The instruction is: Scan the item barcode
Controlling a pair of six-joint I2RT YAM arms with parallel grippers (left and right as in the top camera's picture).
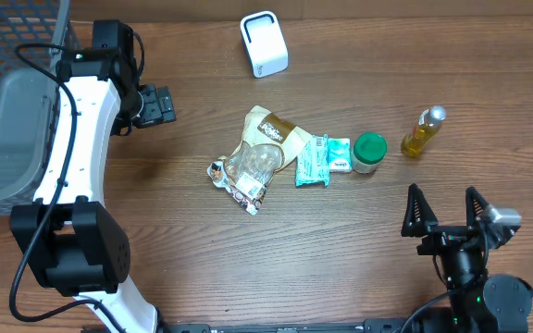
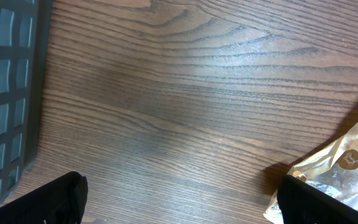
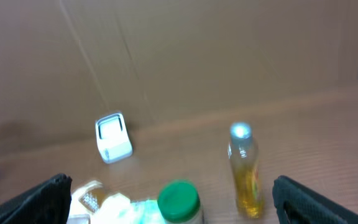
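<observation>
Four things sit in a loose row mid-table, and any of them could be the one to scan: a crinkly snack bag (image 1: 265, 148), a teal packet (image 1: 322, 159) touching its right edge, a little jar (image 1: 369, 153) with a green lid just beside that, and a bottle (image 1: 424, 131) of yellow oil a bit further right. The white boxy scanner (image 1: 264, 43) is at the far side of the table (image 1: 359, 268), well apart from the row and roughly straight back from the bag. The right gripper (image 1: 444, 211) has its jaws spread wide and empty, and the jar and bottle stand upright just ahead of it, so I'd guess that arm has the easier reach. The left gripper (image 1: 165, 104) is also wide open with nothing in it. It hovers near the grey mesh basket (image 1: 7, 111), with the bag off to its right. The bag's long axis runs diagonally, top corner toward the scanner. The bag looks slippery and floppy, while the jar and bottle are rigid and round. I can't spot a barcode on anything.
</observation>
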